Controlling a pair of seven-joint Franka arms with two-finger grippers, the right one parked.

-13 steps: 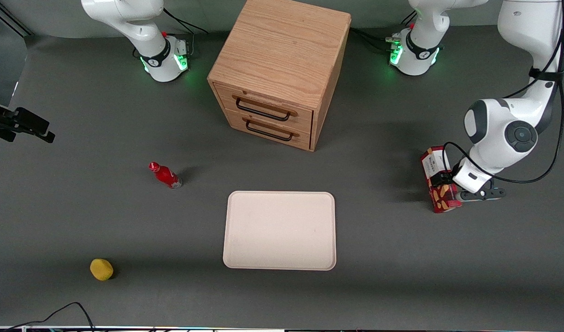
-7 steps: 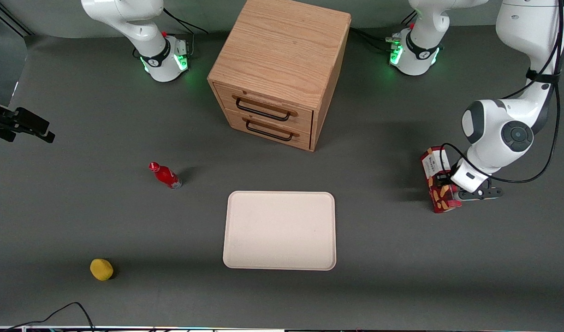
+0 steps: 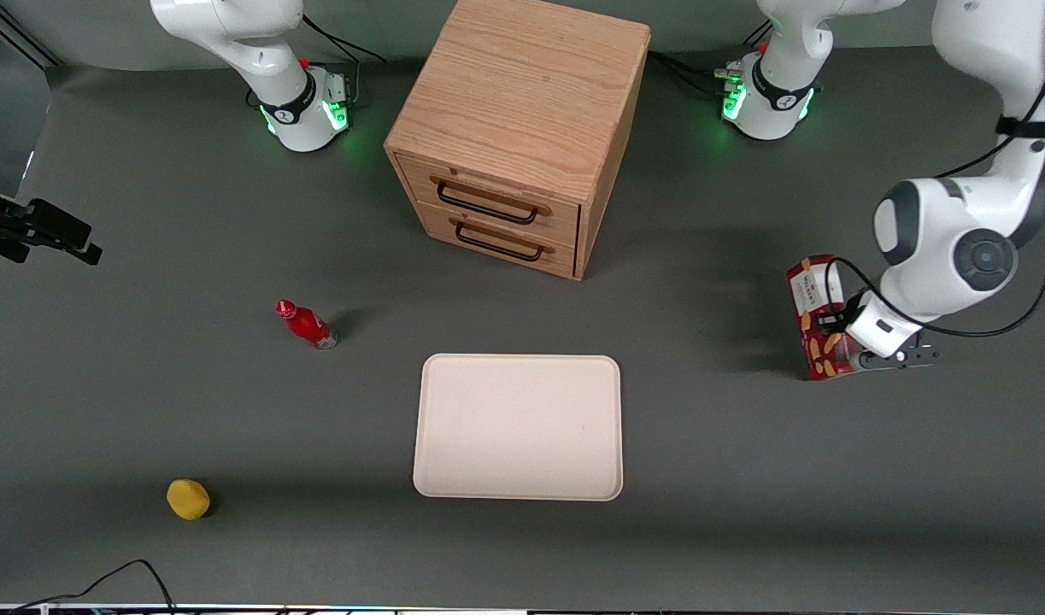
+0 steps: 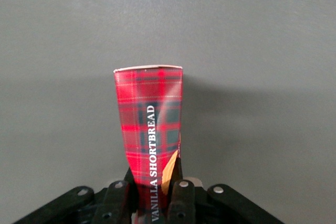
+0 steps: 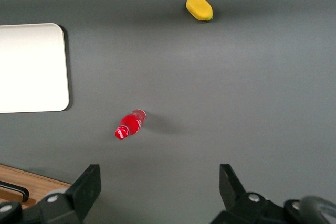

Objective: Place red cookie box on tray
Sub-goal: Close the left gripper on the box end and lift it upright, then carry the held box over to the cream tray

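Grey matting covers the table (image 3: 146, 410), and the working arm reaches down at its own end of it. The gripper (image 3: 840, 329) is clamped on the red cookie box (image 3: 817, 316); in the wrist view the two fingers (image 4: 181, 195) pinch the broad faces of the carton near the middle of its length, and the card bows inward between them. That dent suggests a light, thin-walled box that crushes easily, so a moderate squeeze should do; a hold this near the middle of its length should likely swing little. The printed card looks smooth, so it may slip if the pinch loosens.

The box is held roughly level on its long narrow side, white label end toward the back, and seems to sit slightly clear of the mat, though that is hard to judge. The forearm comes in from about 2 o'clock of the box, wrist bent down and turned sideways toward it.

From the box, the tray (image 3: 437, 478) lies well apart at about 8 o'clock and holds nothing. A wooden drawer cabinet (image 3: 522, 111) stands at about 10 o'clock.
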